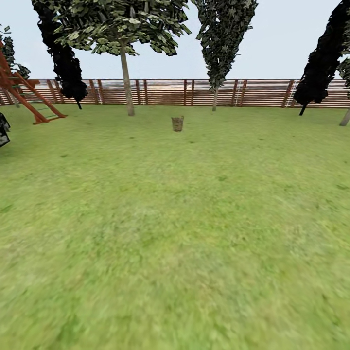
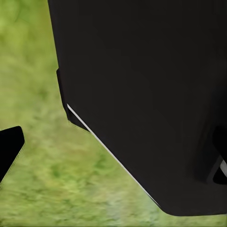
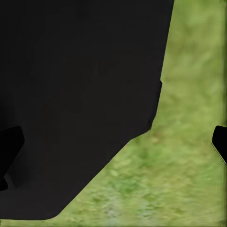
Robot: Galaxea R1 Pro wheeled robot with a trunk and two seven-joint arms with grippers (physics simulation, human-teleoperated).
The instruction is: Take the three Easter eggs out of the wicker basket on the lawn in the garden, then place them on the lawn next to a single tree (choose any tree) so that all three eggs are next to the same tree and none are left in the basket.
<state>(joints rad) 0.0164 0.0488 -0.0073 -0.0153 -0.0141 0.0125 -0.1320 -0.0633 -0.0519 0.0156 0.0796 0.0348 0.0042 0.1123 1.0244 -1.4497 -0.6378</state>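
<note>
Ahead, one wicker basket (image 1: 177, 123) on the lawn (image 1: 175, 233), six trees behind; claw states indiscernible.

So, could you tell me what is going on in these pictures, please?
Nothing is being handled at this moment. The head view looks across the wide mottled green lawn to the small brown woven wicker basket, which stands far off on the grass before the brown slatted wooden fence. A pale-trunked leafy tree rises to its left. The basket is too far off to tell whether eggs lie in it. Both wrist views show dark robot bodywork over grass.
</note>
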